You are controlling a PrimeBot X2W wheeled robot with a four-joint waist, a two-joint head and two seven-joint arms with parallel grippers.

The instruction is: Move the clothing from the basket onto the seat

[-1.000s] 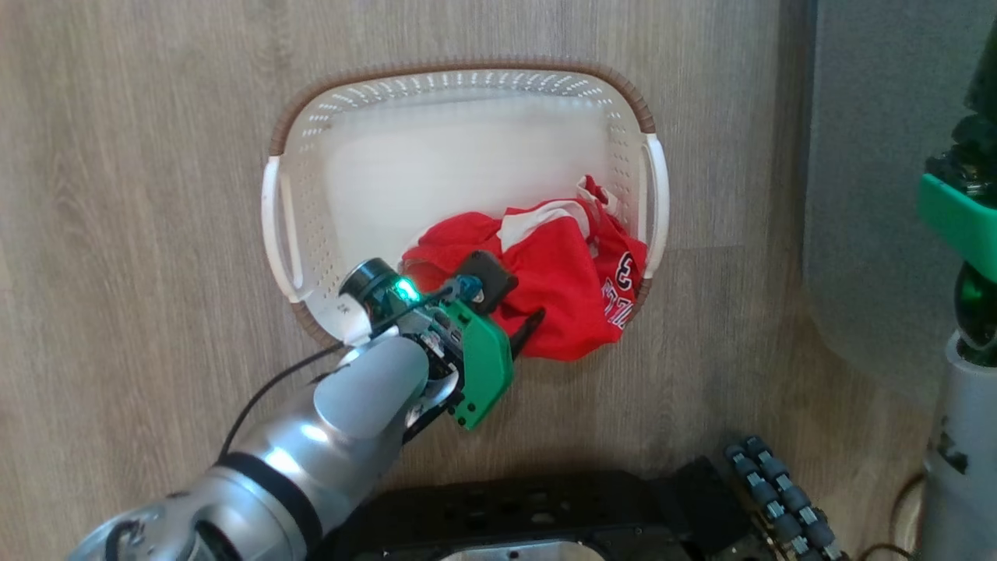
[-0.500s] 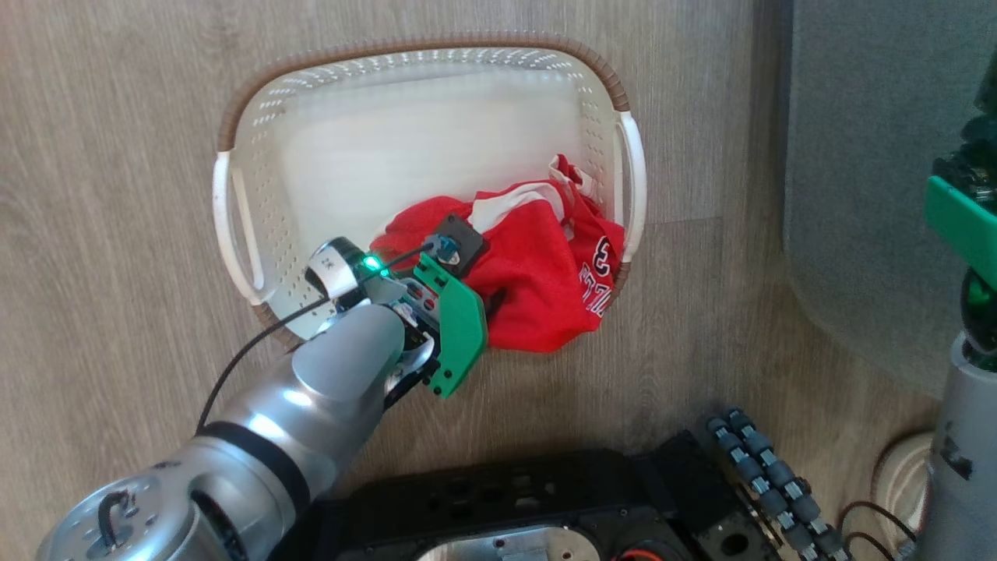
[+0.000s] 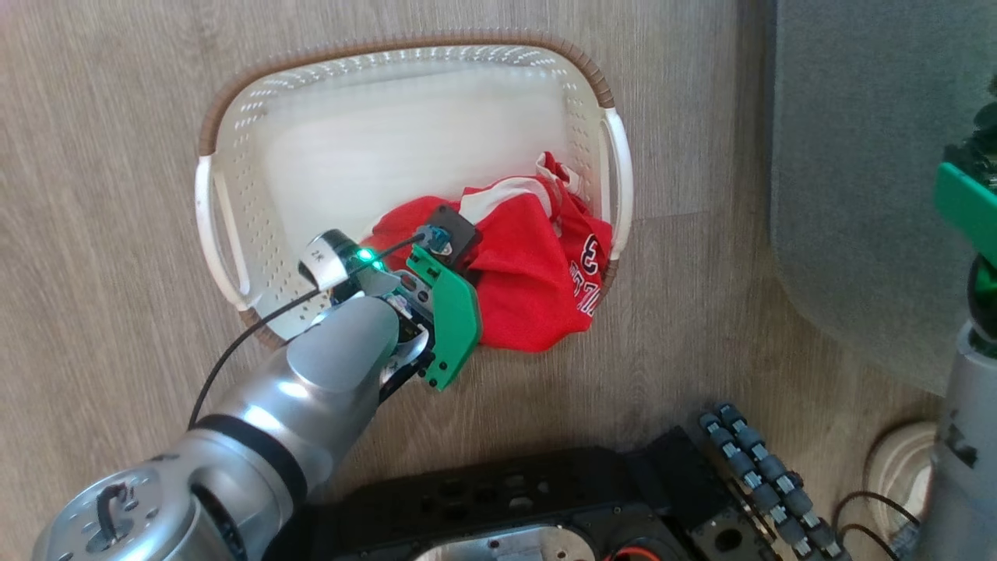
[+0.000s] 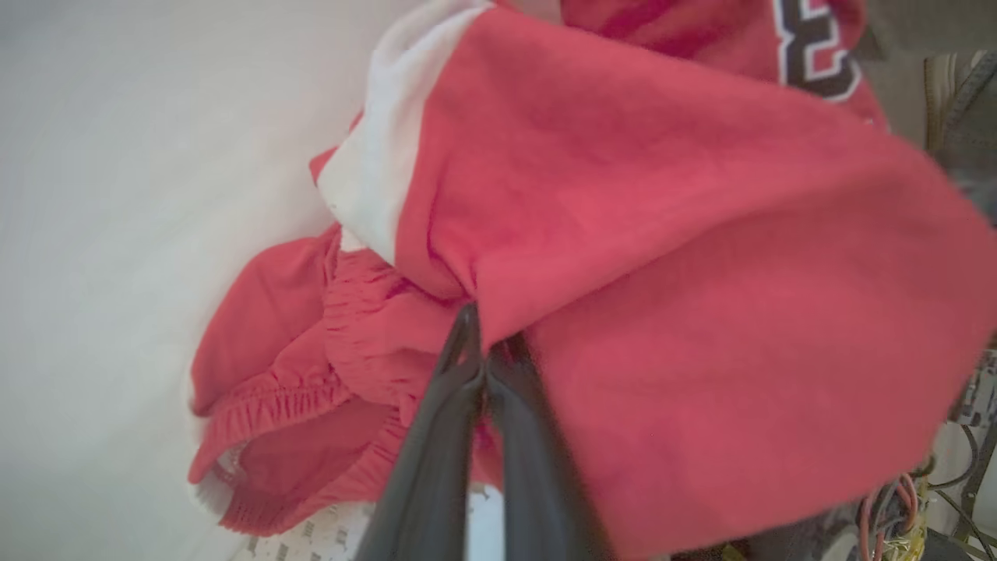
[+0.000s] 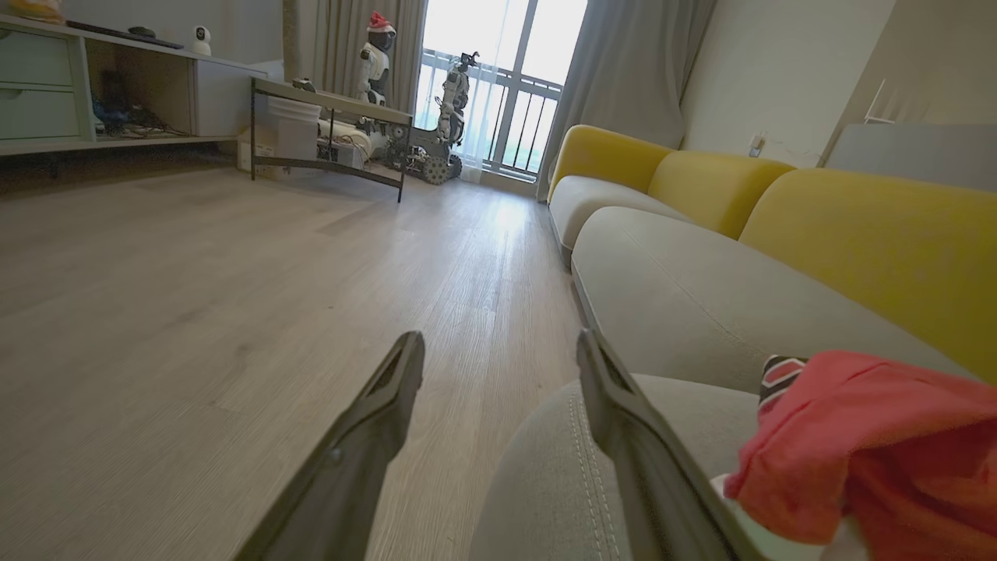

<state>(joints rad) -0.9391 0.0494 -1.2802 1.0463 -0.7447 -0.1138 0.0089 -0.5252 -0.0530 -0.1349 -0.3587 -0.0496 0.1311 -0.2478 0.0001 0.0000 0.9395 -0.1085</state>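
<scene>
Left jaws gripped a fold of clothing (image 4: 662, 273) in the basket (image 3: 234, 234), right jaws stood open; a high, slow lift seemed needed to clear the rim (image 3: 600, 78).

So the whole thing sits on a pale wood-look plank floor (image 3: 93, 195). The cream basket (image 3: 389, 45) with the brown rim is planted right on the planks, and some of the red clothing (image 3: 530, 288) spills over its near right edge. Off to the right, close to the basket but not touching it, the grey seat (image 3: 857, 195) meets the floor with a rounded corner. A red garment (image 5: 880, 452) looks to be resting on that cushion's near end. The robot's dark wheeled base (image 3: 506, 499) stands on the near side. Way at the far end of the room, a low dark-framed table (image 5: 331, 109) and a long cabinet (image 5: 47, 93) also stand on the planks.
</scene>
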